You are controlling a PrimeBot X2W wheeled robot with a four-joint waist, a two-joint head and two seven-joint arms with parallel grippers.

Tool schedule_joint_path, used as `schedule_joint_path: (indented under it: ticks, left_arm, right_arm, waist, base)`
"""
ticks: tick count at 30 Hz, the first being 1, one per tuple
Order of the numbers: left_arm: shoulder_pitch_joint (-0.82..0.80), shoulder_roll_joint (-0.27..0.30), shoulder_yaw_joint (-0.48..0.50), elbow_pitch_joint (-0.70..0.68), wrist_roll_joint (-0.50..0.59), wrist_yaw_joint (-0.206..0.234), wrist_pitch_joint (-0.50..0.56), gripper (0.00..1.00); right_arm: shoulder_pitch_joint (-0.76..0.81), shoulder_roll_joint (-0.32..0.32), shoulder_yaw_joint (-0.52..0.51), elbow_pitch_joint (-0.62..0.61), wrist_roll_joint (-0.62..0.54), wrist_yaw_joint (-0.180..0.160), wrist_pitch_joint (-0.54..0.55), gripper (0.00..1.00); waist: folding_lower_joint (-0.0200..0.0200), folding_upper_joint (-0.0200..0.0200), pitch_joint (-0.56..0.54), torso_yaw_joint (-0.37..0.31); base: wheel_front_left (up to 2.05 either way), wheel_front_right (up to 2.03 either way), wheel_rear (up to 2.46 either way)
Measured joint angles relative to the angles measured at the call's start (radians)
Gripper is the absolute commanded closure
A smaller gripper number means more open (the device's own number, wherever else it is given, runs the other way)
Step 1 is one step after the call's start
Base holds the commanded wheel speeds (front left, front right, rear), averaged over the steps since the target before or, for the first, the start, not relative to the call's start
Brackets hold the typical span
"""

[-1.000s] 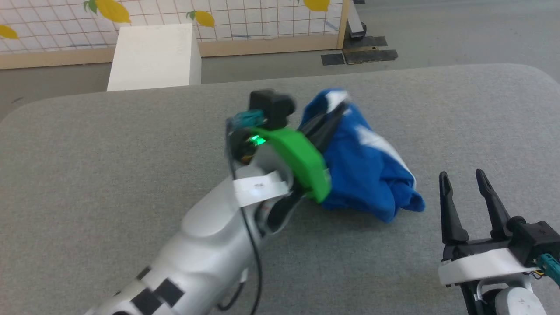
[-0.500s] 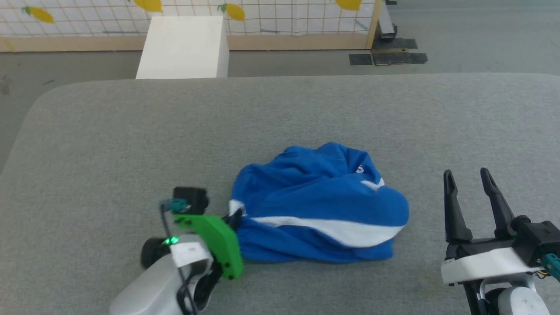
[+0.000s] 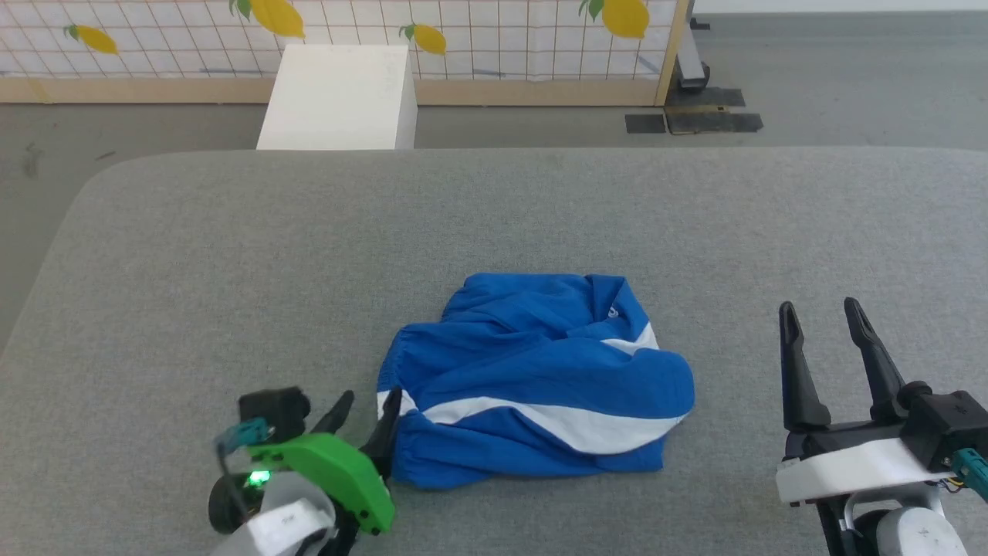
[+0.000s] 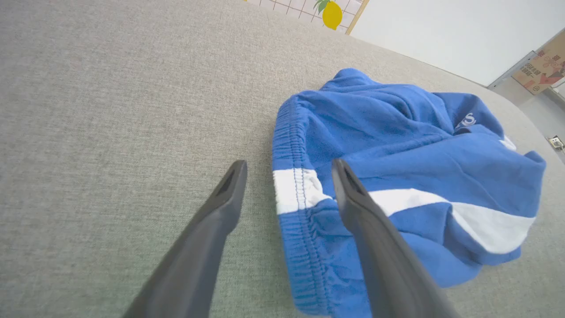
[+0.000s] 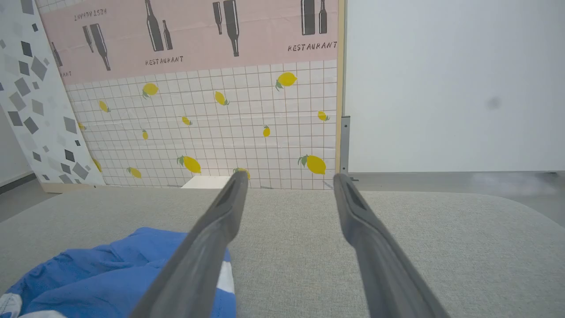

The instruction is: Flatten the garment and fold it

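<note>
the garment [image 3: 532, 386] is a pair of bright blue shorts. it lies crumpled in a loose heap on the grey cloth surface [image 3: 231, 270], about the middle and toward the near side. it is not flat; soft folds run across it. a white stripe [image 3: 556, 421] crosses the near part, the gathered waistband [image 4: 293, 145] faces left, and a small white logo [image 3: 612, 312] shows at the far right.

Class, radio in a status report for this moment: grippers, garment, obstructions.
Left gripper open at waistband edge, no grip. Right gripper open, apart, right of garment. It lies bunched on grey surface, unflattened. White box beyond far edge, no obstruction.
</note>
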Motion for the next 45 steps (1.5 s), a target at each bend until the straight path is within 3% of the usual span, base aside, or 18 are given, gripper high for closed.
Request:
schedule_joint_path:
  ticks: [7, 12, 19, 26, 34, 41, 42, 43, 44, 45]
  left_arm:
    - [0.085, 0.016, 0.124, -0.081, 0.086, -0.004, -0.081, 0.00]
    - [0.158, -0.040, 0.309, -0.171, 0.260, -0.021, -0.085, 0.00]
    - [0.195, -0.073, 0.305, -0.096, 0.342, -0.100, -0.076, 0.00]
    - [0.075, -0.072, 0.252, -0.003, 0.340, -0.139, 0.111, 0.00]
    - [-0.011, -0.078, 0.226, 0.070, 0.270, -0.139, 0.346, 0.00]
    - [-0.026, -0.083, 0.217, 0.069, 0.222, -0.134, 0.469, 0.00]
    - [-0.027, -0.083, 0.217, 0.066, 0.219, -0.134, 0.472, 0.06]
    - [-0.027, -0.083, 0.217, 0.063, 0.218, -0.134, 0.476, 0.35]
    - [-0.028, -0.081, 0.216, 0.058, 0.218, -0.134, 0.478, 0.92]
    - [-0.029, -0.080, 0.214, 0.055, 0.217, -0.134, 0.486, 1.00]
  right_arm:
    - [0.012, 0.000, -0.009, -0.003, -0.004, 0.000, 0.000, 0.00]
    - [0.025, 0.000, -0.011, -0.007, -0.006, 0.000, 0.000, 0.00]
    - [0.025, 0.000, -0.002, -0.008, -0.007, 0.000, 0.000, 0.00]
    - [0.025, 0.000, -0.002, -0.010, -0.006, 0.000, 0.000, 0.00]
    - [0.023, 0.000, -0.002, -0.012, -0.005, 0.000, 0.000, 0.00]
    - [0.015, 0.000, -0.004, -0.014, -0.003, 0.000, 0.000, 0.00]
    - [0.013, 0.000, -0.004, -0.014, -0.003, 0.000, 0.000, 0.00]
    - [0.012, 0.000, -0.004, -0.014, -0.003, 0.000, 0.000, 0.00]
    - [0.010, 0.000, -0.004, -0.014, -0.003, 0.000, 0.000, 0.00]
    - [0.006, 0.000, -0.005, -0.014, -0.003, 0.000, 0.000, 0.00]
  waist:
    - [0.0000, 0.0000, -0.018, 0.015]
    - [0.0000, 0.0000, -0.026, 0.027]
    - [0.0000, 0.0000, -0.024, 0.020]
    - [0.0000, 0.0000, -0.009, 0.013]
    - [0.0000, 0.0000, 0.009, -0.006]
    - [0.0000, 0.0000, 0.033, -0.024]
    - [0.0000, 0.0000, 0.036, -0.027]
    - [0.0000, 0.0000, 0.039, -0.029]
    - [0.0000, 0.0000, 0.042, -0.031]
    - [0.0000, 0.0000, 0.044, -0.033]
  base:
    - [0.00, 0.00, 0.00]
    - [0.00, 0.00, 0.00]
    - [0.00, 0.00, 0.00]
    - [0.00, 0.00, 0.00]
    - [0.00, 0.00, 0.00]
    - [0.00, 0.00, 0.00]
    - [0.00, 0.00, 0.00]
    - [0.00, 0.00, 0.00]
    - [0.00, 0.00, 0.00]
    - [0.00, 0.00, 0.00]
